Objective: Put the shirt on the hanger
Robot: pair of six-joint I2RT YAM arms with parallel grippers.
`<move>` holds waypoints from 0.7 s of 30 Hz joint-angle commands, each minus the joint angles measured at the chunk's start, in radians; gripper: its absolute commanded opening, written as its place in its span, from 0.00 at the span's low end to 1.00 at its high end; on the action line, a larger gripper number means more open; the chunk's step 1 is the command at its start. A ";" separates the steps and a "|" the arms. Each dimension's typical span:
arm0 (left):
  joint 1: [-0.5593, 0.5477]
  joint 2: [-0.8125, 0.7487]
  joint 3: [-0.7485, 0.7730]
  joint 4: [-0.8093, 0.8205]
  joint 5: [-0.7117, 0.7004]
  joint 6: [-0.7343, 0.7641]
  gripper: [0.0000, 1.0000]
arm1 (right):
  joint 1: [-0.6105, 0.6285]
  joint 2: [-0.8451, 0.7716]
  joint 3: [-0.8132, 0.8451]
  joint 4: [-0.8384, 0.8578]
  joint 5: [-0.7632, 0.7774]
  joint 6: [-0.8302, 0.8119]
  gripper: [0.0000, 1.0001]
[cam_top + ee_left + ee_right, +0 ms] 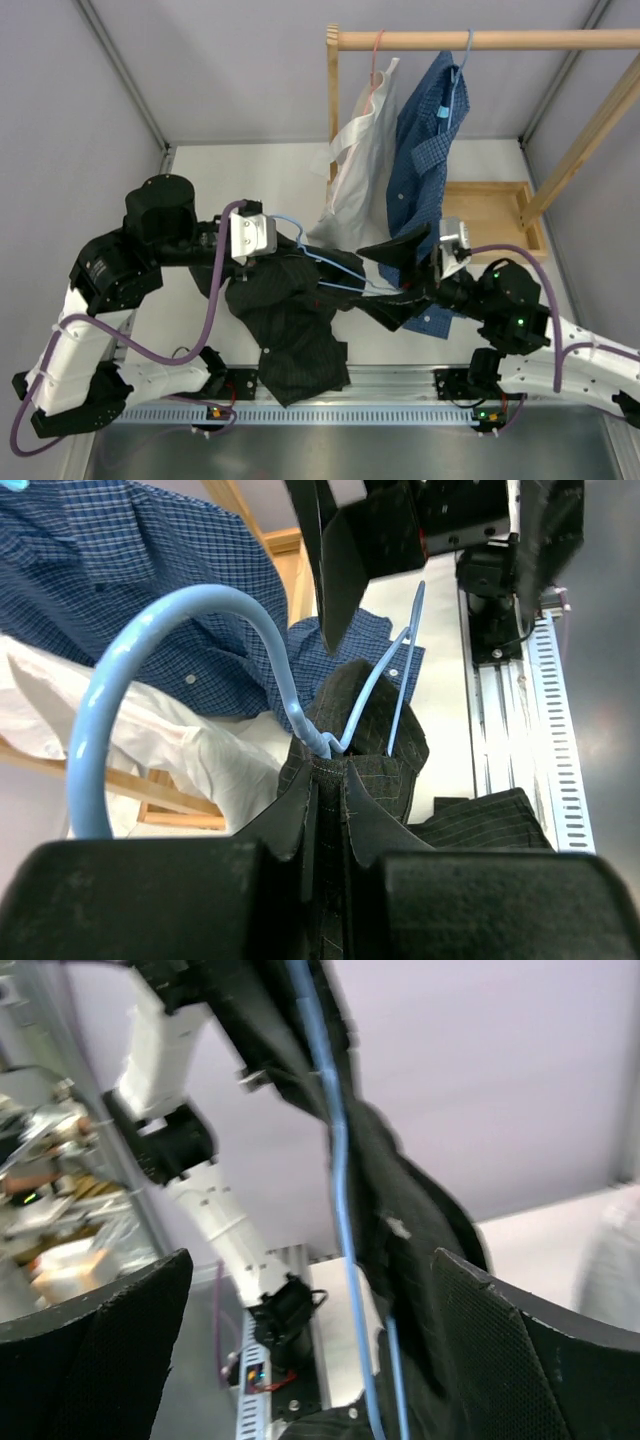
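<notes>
The left gripper (pixel 325 858) is clenched on the collar of the shirt (pixel 290 330), with dark fabric pinched flat in its grip. The hook of the hanger (pixel 190 598) rises out of the collar just ahead of it. The right gripper (pixel 315 1270) is released, its jaws wide apart. The blue wire and a fold of dark cloth pass between them; whether either touches a jaw cannot be told.

In the top view the hanger's long axis runs across the table (pixel 250 170) from 9 o'clock at the left gripper to 4 o'clock at the right gripper, with the hook end on the left. The shirt trails from the left grip toward 6 o'clock, its bulk heaped near the table's near edge. At 1 o'clock, a blue checked shirt (pixel 420 140) and a white shirt (pixel 355 160) hang from a wooden rack (pixel 500 40).
</notes>
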 commanded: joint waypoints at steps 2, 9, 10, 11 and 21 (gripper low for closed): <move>0.001 -0.053 -0.015 0.077 -0.060 -0.034 0.00 | 0.013 -0.191 -0.001 -0.302 0.423 0.058 0.99; 0.001 -0.143 -0.104 0.257 -0.204 -0.190 0.00 | 0.012 -0.327 -0.204 -0.361 0.689 0.300 0.99; 0.001 -0.148 -0.109 0.299 -0.224 -0.215 0.00 | 0.012 -0.314 -0.225 -0.309 0.682 0.314 0.99; 0.001 -0.151 -0.109 0.319 -0.252 -0.247 0.00 | 0.012 -0.270 -0.237 -0.225 0.665 0.319 0.99; 0.001 -0.169 -0.088 0.339 -0.548 -0.633 0.00 | 0.013 0.051 -0.125 -0.031 0.526 0.342 0.99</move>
